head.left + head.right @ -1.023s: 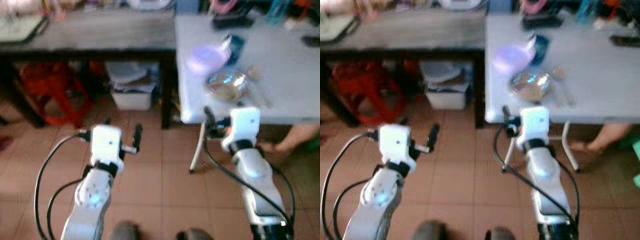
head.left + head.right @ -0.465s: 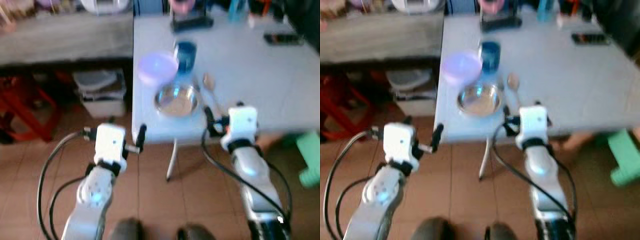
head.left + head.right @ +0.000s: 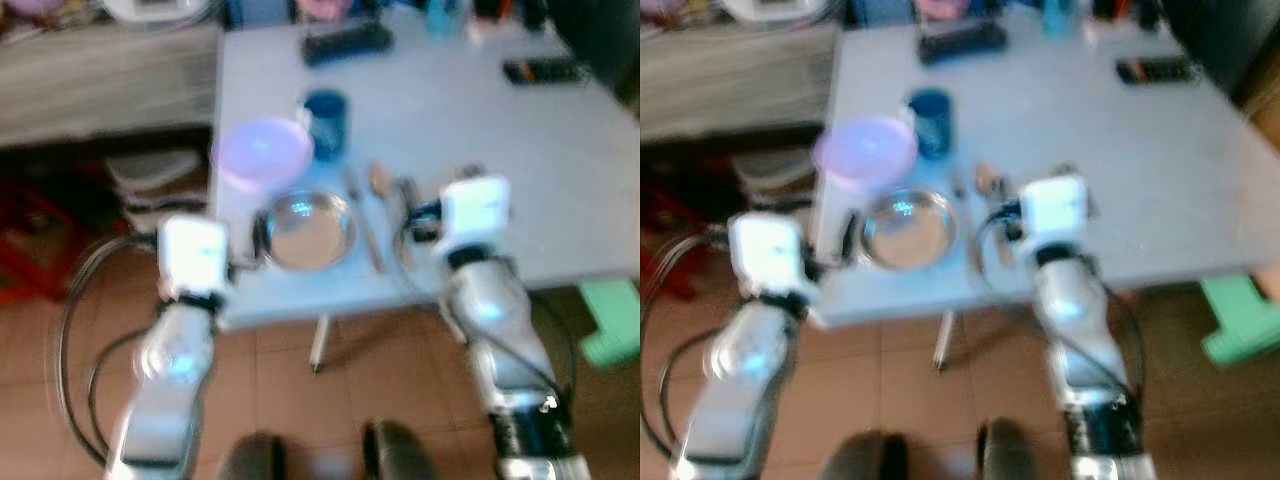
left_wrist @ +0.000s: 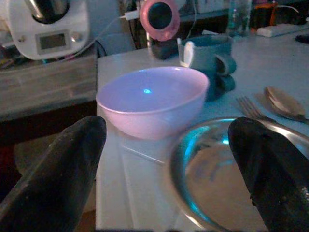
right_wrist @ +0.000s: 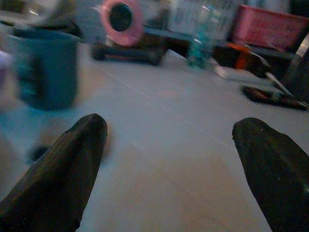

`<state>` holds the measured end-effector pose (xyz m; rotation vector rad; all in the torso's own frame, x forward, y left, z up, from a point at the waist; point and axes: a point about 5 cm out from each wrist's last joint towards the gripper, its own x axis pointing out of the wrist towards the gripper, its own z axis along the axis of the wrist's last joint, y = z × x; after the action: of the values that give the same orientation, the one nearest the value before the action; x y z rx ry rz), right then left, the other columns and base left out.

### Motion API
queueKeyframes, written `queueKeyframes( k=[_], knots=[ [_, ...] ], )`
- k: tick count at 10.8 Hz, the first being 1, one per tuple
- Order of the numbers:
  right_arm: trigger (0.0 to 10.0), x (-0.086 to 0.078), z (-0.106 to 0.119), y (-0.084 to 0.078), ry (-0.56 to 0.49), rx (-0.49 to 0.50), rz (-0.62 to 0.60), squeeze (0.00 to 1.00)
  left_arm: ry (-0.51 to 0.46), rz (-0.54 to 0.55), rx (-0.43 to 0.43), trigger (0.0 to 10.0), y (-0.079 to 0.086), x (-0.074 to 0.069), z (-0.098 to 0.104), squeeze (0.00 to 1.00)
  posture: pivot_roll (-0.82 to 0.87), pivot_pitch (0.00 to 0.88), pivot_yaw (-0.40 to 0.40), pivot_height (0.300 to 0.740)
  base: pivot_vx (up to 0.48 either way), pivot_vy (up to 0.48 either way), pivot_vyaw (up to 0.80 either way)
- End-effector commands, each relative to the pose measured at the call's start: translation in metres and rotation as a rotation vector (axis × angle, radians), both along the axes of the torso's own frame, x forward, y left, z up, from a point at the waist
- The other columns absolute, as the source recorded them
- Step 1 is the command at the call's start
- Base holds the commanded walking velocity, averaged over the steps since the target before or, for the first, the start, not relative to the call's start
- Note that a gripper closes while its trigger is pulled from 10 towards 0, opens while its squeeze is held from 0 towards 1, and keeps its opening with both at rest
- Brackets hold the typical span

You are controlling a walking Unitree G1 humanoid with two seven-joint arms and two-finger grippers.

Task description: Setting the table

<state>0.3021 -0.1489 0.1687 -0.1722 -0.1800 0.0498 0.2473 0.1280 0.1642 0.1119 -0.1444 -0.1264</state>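
On the near corner of the grey table (image 3: 560, 180) sit a metal bowl (image 3: 303, 231), a pink bowl (image 3: 262, 151), a blue mug (image 3: 326, 121), a fork (image 4: 251, 108) and a spoon (image 4: 284, 100), grouped as one place setting. Both grippers hover empty with fingers spread, the left gripper (image 4: 169, 159) facing the bowls, the right gripper (image 5: 174, 159) over bare tabletop, likely ready to rearrange.

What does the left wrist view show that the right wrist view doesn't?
Left wrist view alone: the metal plate and a fork.
Right wrist view alone: a red box and a dark remote.
Both: the blue mug, the pink-ringed object, the table, and open black fingers.
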Motion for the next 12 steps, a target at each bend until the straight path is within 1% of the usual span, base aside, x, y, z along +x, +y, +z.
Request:
queueKeyframes(
  k=[1,2,3,4,5,6,7,8,9,10,11,12],
  knots=[
    [10.0,0.000,0.002,0.008,-0.002,0.031,0.032,0.00,0.008,0.058,0.021,10.0,0.011,-0.004,-0.003,0.00,0.05,0.192,0.029,0.740,0.000,0.000,0.00],
    [10.0,-0.001,-0.003,0.009,0.026,0.045,0.037,0.00,0.017,0.066,0.016,10.0,0.012,-0.006,-0.007,0.00,0.06,0.175,0.012,0.740,0.000,0.000,0.00],
    [10.0,0.000,-0.006,0.012,0.043,0.033,0.034,0.00,0.017,0.074,0.010,10.0,0.011,-0.005,-0.007,0.00,0.06,0.173,0.014,0.740,0.000,0.000,0.00],
    [10.0,0.002,-0.011,0.017,0.100,0.142,0.106,0.00,0.024,0.099,0.018,10.0,0.015,-0.009,-0.010,0.00,0.06,0.174,0.018,0.740,0.000,0.000,0.00],
    [10.0,0.003,-0.011,0.013,0.117,0.111,0.070,0.00,0.038,0.105,0.013,10.0,0.017,-0.012,-0.013,0.00,0.07,0.173,0.020,0.740,0.000,0.000,0.00],
    [10.0,0.005,-0.017,0.014,0.170,0.147,0.075,0.00,0.051,0.091,0.005,10.0,0.016,-0.014,-0.015,0.00,0.07,0.183,0.025,0.740,0.000,0.000,0.00],
    [10.0,0.005,-0.016,0.015,0.175,0.143,0.089,0.00,0.046,0.090,0.012,10.0,0.015,-0.015,-0.014,0.00,0.08,0.189,0.029,0.740,0.000,0.000,0.00],
    [10.0,0.002,-0.015,0.016,0.170,0.222,0.117,0.00,0.047,0.093,0.010,10.0,0.015,-0.015,-0.014,0.00,0.08,0.185,0.029,0.740,0.000,0.000,0.00],
    [10.0,0.000,-0.008,0.020,0.134,0.256,0.166,0.00,0.044,0.094,0.008,10.0,0.014,-0.015,-0.013,0.00,0.08,0.190,0.029,0.740,0.000,0.000,0.00],
    [10.0,0.000,-0.002,0.023,0.107,0.260,0.186,0.00,0.045,0.085,0.007,10.0,0.013,-0.015,-0.012,0.00,0.08,0.194,0.030,0.740,0.000,0.000,0.00],
    [10.0,0.000,0.002,0.022,0.089,0.254,0.182,0.00,0.056,0.073,-0.007,10.0,0.013,-0.016,-0.013,0.00,0.08,0.194,0.028,0.740,0.000,0.000,0.00],
    [10.0,-0.002,0.006,0.019,0.056,0.217,0.177,0.00,0.050,0.069,-0.020,10.0,0.013,-0.018,-0.011,0.00,0.08,0.191,0.026,0.740,0.000,0.000,0.00]
  ],
)
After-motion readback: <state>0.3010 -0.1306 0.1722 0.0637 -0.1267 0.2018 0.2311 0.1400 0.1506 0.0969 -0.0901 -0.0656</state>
